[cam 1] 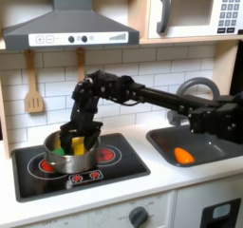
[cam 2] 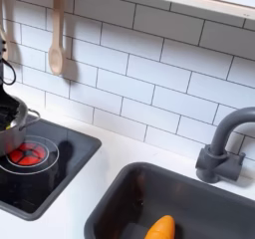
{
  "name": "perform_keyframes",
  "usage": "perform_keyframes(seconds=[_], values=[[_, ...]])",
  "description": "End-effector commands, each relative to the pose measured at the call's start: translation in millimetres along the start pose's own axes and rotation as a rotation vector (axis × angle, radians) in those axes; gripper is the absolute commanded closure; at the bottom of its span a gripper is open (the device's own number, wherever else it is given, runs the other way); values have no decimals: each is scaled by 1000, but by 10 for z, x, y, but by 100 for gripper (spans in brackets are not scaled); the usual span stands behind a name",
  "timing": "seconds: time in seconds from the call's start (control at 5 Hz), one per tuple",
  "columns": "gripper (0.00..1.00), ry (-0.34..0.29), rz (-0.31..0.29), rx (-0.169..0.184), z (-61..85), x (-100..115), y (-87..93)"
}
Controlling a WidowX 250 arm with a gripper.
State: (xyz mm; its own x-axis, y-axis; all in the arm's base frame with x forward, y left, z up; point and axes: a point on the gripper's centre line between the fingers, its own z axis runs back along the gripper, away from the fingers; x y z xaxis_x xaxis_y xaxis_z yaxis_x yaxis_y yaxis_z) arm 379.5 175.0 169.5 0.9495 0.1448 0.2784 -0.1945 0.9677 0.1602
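Observation:
A silver pot stands on the black cooktop over the left burner, with yellow and green pieces inside it. My gripper points down into the pot's mouth, its fingers among the yellow pieces. How the jaws stand is hidden by the dark fingers and the pot's contents. In the second exterior view the pot's rim and a bit of the black arm show at the second exterior view's left edge, beside a red burner ring.
An orange carrot lies in the dark sink. A grey faucet rises behind it. A wooden spatula hangs on the tiled wall. A range hood overhangs the stove.

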Motion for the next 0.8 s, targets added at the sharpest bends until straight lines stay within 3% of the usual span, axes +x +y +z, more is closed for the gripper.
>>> perform_keyframes(seconds=[0.0, 0.4, 0.6], values=[[100, -11, 20, -15, 5, 13, -36], [100, -27, 25, -12, 45, 33, -37], [100, -29, 50, -44, 68, 38, -87]])
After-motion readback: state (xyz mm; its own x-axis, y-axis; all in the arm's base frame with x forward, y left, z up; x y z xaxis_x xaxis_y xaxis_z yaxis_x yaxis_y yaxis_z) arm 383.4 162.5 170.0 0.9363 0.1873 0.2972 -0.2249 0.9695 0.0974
